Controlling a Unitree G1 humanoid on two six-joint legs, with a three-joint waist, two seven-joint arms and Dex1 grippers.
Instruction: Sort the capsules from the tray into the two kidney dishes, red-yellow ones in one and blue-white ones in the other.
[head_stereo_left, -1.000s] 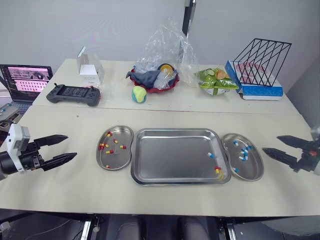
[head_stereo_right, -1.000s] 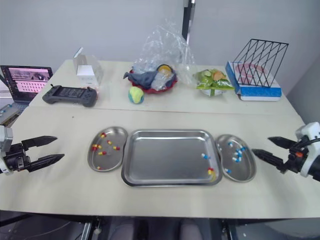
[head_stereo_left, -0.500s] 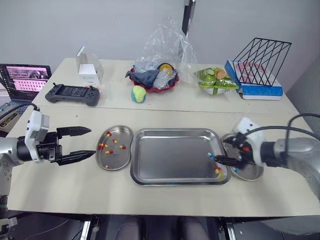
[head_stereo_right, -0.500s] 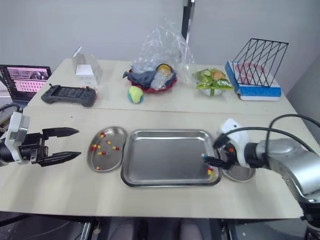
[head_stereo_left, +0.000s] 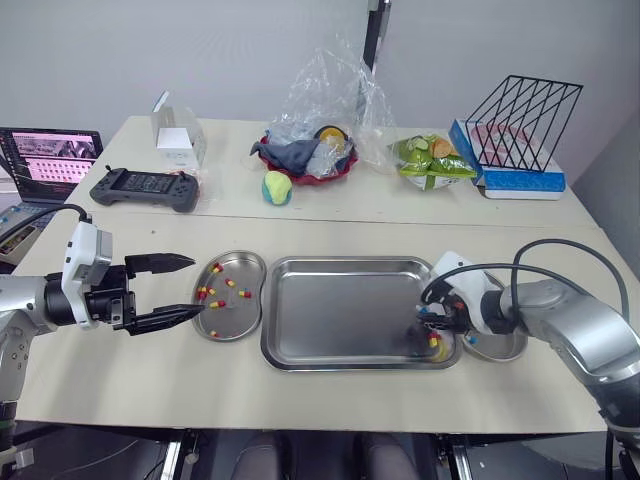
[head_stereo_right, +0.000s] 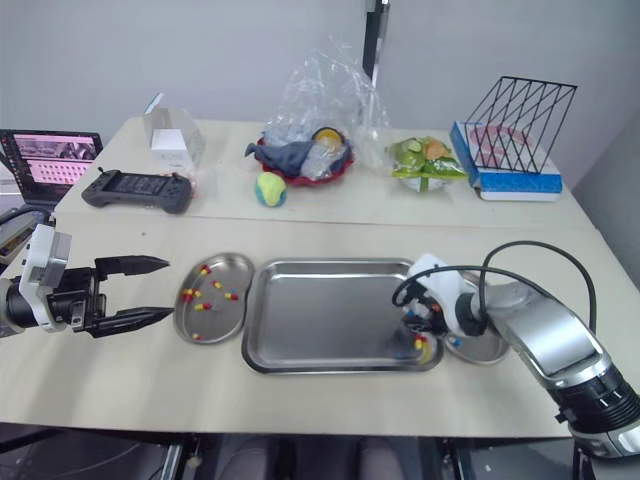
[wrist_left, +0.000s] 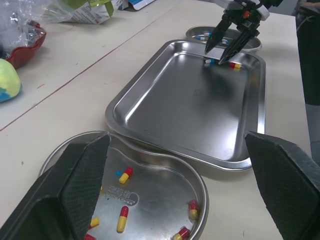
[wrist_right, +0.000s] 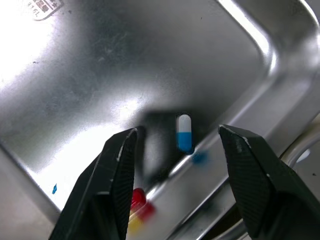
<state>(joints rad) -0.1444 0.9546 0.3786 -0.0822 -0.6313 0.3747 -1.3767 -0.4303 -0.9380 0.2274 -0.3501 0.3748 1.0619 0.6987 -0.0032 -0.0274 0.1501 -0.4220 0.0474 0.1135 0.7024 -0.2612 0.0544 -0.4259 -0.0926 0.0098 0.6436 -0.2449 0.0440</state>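
Straddling 1 blue-white capsule in the tray, right gripper is half open, gripping nothing; left gripper gapes empty.

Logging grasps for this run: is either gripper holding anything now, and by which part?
Nothing is held. The right gripper has its jaws open astride a blue-white capsule lying on the tray; the left gripper is open and empty.

The counter bears a tray between the left kidney dish and the right kidney dish, with a game controller and a ball behind.
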